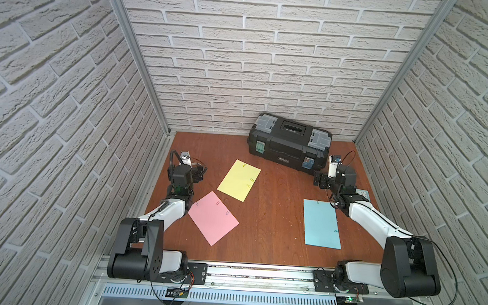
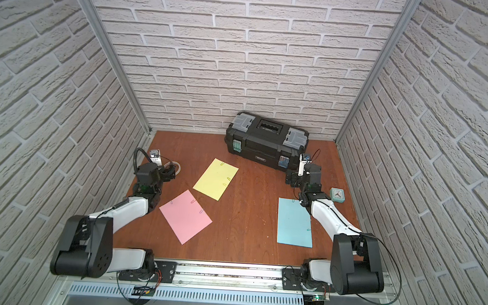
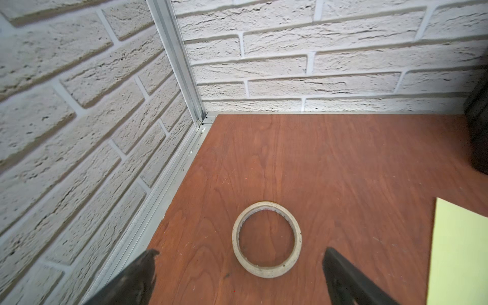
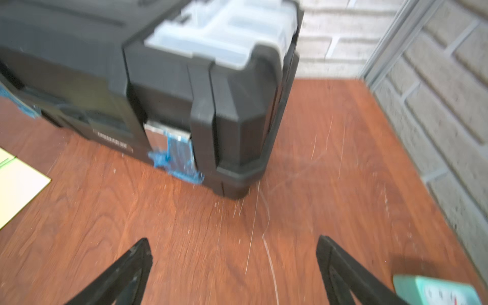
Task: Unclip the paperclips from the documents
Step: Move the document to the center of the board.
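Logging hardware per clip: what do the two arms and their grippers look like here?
The left arm and right arm have glossy white link shells between bulky black joint housings. Thin black cables trail along each; a ribbed black hose loops at the left wrist. The left gripper and right gripper have black, tapering, triangular jaws.

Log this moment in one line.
left claw open, empty, by tape roll | right claw open, empty, by toolbox | paperclips on documents

Soft, even light, faint shadows. Both top views bend the brick walls (image 1: 242, 58) at their edges. Motion blur smears the toolbox (image 4: 163, 79) in the right wrist view; the tape roll (image 3: 266, 272) looks crisp.
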Robot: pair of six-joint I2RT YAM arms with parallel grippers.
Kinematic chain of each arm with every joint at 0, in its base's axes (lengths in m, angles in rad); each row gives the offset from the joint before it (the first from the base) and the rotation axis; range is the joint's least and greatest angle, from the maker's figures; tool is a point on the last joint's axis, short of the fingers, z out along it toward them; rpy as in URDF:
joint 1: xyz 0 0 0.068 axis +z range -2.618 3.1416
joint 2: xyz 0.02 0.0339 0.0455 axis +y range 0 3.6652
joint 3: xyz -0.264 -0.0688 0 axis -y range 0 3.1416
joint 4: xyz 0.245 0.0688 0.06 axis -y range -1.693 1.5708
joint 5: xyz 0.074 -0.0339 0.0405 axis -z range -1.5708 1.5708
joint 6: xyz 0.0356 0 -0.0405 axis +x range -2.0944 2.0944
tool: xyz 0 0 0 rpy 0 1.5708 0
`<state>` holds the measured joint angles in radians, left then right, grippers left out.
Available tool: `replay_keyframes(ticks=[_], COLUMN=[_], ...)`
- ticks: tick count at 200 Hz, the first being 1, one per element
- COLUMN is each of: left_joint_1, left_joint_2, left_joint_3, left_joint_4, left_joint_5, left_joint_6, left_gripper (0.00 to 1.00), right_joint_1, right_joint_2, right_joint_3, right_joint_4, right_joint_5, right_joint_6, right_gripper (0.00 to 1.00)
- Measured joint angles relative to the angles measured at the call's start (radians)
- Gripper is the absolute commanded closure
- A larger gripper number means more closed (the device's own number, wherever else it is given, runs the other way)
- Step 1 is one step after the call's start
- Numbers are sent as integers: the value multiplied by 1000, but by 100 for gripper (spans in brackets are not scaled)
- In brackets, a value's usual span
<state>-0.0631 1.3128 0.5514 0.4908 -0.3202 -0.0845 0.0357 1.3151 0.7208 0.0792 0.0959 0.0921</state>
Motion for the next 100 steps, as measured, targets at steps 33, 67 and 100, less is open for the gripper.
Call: replay_keyframes(ticks=[33,67,100], left_joint_1=[-92,-265,-383], left_joint_2=[-5,77,190], left_joint_3=[105,251,348], left_joint_4=[-245,-430,-547], left_joint_5=[6,47,136], left_joint_6=[-63,-159,-269], left_gripper=[2,2,2], right_joint_1=[42,49,49], right_joint_2=[-31,-78,-78], right_joint_3=[15,14,14], right_joint_4=[-296,-532,-646], right_joint_5=[20,8,-49], right_joint_6=[105,229,335], right_gripper=[3,7,10])
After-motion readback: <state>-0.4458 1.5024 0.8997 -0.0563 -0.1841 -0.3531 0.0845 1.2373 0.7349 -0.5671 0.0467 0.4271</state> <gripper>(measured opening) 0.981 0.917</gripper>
